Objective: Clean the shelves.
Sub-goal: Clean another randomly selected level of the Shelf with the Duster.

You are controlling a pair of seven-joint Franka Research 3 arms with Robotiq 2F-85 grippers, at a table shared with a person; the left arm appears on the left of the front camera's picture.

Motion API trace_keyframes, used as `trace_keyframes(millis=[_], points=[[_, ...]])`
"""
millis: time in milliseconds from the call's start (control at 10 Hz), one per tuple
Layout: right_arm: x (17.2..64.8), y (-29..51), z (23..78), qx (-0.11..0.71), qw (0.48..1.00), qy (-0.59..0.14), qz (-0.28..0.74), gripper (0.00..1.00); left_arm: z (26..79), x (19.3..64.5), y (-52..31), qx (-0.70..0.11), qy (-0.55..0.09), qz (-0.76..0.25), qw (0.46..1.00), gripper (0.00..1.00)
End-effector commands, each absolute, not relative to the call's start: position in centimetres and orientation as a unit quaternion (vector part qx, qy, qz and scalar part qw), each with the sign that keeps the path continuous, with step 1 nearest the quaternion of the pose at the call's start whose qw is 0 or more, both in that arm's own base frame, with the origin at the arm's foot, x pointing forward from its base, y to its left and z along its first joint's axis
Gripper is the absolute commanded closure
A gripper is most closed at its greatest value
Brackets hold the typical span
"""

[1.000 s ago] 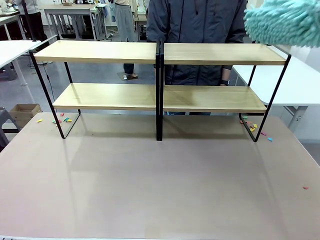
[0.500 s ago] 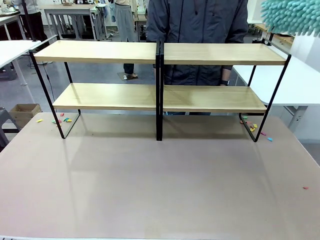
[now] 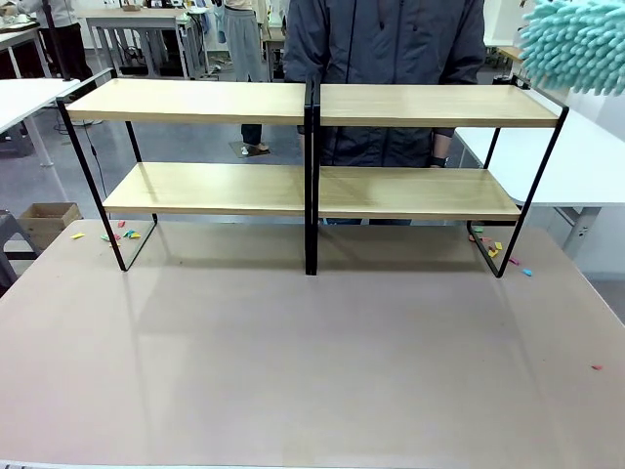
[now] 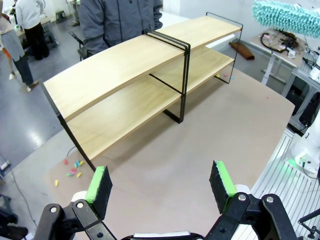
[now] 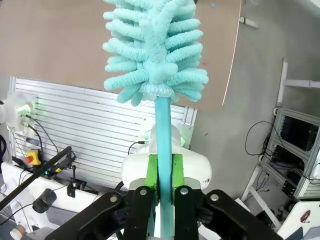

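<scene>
The shelves [image 3: 312, 147] stand across the far half of the brown table, four light wood boards in a thin black frame with a black centre post; the left wrist view sees the shelves [image 4: 145, 75] from above. A fluffy turquoise duster [image 3: 576, 44] hangs in the air above the rack's right end. My right gripper [image 5: 164, 175] is shut on the duster's handle [image 5: 162, 130], its head [image 5: 152, 45] pointing away from the wrist. My left gripper [image 4: 160, 187] is open and holds nothing, high over the table's near side.
A person in a dark jacket [image 3: 386, 59] stands right behind the rack. Small coloured paper scraps lie on the table by the left foot [image 3: 122, 234] and the right foot [image 3: 493, 249]. White tables flank both sides. A cardboard box [image 3: 44, 220] sits on the floor at left.
The duster has drifted to the right and slightly up, away from the rack's top right corner. The shelves and the person have stayed put.
</scene>
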State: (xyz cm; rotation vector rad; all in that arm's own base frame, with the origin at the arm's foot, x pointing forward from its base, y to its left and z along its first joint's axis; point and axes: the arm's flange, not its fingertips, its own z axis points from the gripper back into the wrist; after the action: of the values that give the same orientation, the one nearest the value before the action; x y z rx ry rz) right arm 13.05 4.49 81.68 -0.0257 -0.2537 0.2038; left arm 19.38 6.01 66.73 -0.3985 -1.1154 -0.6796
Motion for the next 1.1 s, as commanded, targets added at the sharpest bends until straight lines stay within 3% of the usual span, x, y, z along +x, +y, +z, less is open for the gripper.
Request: trace_keyframes(millis=[0,500,700,1000], points=[[12.7,4.6,82.3,-0.011,0.984,-0.137,0.115,0.88,66.8,19.2,6.1,-0.181,-0.516,-0.31,0.778,0.0],[13.1,4.8,81.7,-0.017,0.986,-0.129,0.102,0.88,66.8,19.2,6.1,-0.181,-0.516,-0.31,0.778,0.0],[13.5,4.3,81.8,0.062,0.971,-0.065,0.219,0.88,66.8,19.2,6.1,-0.181,-0.516,-0.31,0.778,0.0],[12.8,2.0,80.1,0.173,0.942,-0.009,0.288,0.88,66.8,19.2,6.1,-0.181,-0.516,-0.31,0.778,0.0]])
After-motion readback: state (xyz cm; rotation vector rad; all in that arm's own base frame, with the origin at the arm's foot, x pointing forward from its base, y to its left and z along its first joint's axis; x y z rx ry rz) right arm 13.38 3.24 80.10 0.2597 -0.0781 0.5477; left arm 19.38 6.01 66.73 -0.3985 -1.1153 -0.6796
